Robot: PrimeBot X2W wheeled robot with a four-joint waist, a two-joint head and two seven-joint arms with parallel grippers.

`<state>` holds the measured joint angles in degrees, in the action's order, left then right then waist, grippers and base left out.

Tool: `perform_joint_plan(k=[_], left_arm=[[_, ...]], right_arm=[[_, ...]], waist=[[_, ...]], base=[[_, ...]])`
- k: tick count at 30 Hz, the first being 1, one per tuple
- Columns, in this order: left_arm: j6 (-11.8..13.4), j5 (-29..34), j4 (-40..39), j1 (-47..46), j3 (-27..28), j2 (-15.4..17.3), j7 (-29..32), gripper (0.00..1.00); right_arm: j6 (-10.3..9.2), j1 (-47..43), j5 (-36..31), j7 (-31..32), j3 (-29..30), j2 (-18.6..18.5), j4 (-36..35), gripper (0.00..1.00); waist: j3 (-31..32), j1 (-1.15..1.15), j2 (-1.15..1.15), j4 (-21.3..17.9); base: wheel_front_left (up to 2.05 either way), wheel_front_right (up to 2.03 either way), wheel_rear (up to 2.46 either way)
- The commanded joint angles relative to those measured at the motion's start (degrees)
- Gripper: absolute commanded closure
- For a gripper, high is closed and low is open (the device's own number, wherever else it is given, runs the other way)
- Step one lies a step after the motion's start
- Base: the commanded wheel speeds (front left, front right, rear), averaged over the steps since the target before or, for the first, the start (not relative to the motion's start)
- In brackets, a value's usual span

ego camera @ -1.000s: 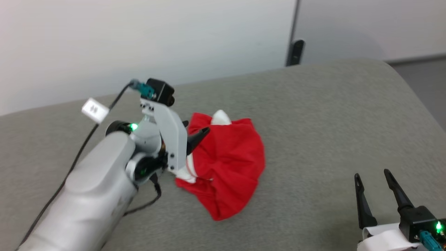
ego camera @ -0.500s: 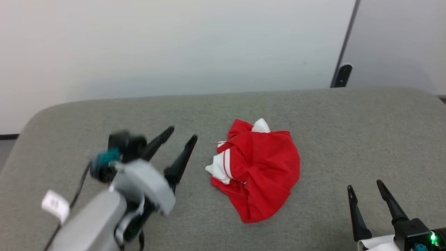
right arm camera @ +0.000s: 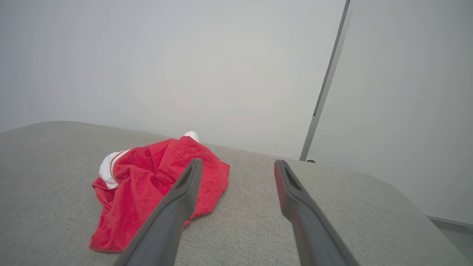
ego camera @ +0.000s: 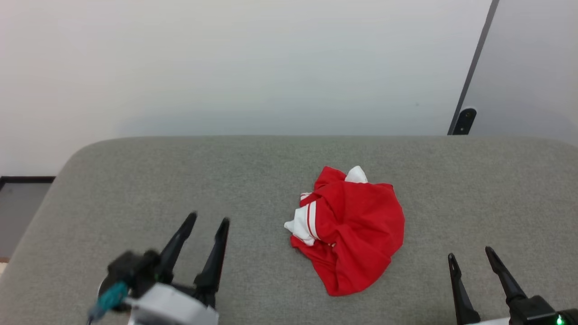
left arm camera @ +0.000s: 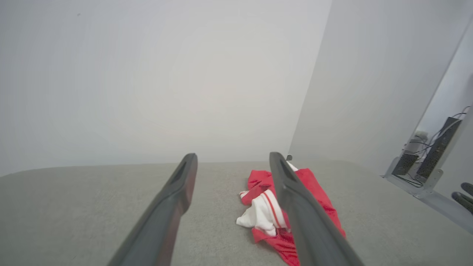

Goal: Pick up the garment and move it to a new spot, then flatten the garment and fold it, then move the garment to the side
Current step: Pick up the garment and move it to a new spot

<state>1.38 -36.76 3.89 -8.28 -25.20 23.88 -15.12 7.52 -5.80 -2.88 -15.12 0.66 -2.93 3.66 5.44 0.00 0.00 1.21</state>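
garment (ego camera: pixel 350 230): soft red knit, crumpled into a rounded heap with deep folds, lying on the table (ego camera: pixel 180 171) just right of its middle. A white sleeve (ego camera: pixel 301 225) with red-and-white striped trim pokes out on the side toward the table's left end, and another white bit shows at the far side. Table top is matte grey woven fabric with rounded corners. Left gripper (ego camera: pixel 209 218) is over the table's near-left area, two long dark tapered fingers (ego camera: pixel 214 255) spread apart, nothing between them, clear of the cloth. Right gripper (ego camera: pixel 469 253) is over the table's near-right edge, jaws likewise wide and empty. Versus a second ago: left gripper was above the heap's left side with fingers open, now pulled back away from it. The head camera has swung too, so the frame shift isn't the garment moving; heap shape looks the same. Right gripper has shifted a little, still open.
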Motion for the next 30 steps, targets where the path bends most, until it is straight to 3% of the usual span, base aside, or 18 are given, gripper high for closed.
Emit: perform_joint_plan(k=[1,6,12,20,30], left_arm=[[-0.4,1.1,-0.3,1.4,0.9,-0.6,0.0,0.00],[-2.9,7.0,-2.1,8.0,8.7,-6.0,0.0,0.00],[-6.6,12.5,-0.9,11.3,13.6,-10.5,0.0,0.00],[-8.6,16.9,0.2,13.0,20.1,-12.9,0.0,0.00],[-8.9,18.6,0.2,16.3,25.7,-14.0,0.0,0.00]], right_arm=[[-0.06,-1.0,0.2,-0.1,0.0,0.1,0.0,0.00],[-0.06,-1.9,-0.3,-0.1,0.2,0.1,0.0,0.00],[-0.06,-2.2,-0.9,-0.1,1.0,0.1,-0.4,0.00],[-0.06,-2.9,-1.6,-0.1,4.4,0.1,-1.6,0.00],[-0.06,-3.7,-1.6,-0.1,6.2,0.1,-2.7,0.00]], waist=[[0.5,0.00,0.00,0.4],[1.3,0.00,0.00,1.0],[1.6,0.00,0.00,1.2],[1.6,0.00,0.00,-0.4],[1.2,0.00,0.00,-4.0]], base=[[0.00,0.00,0.00],[0.00,0.00,0.00],[0.00,0.00,0.00],[0.00,0.00,0.00],[0.00,0.00,0.00]])
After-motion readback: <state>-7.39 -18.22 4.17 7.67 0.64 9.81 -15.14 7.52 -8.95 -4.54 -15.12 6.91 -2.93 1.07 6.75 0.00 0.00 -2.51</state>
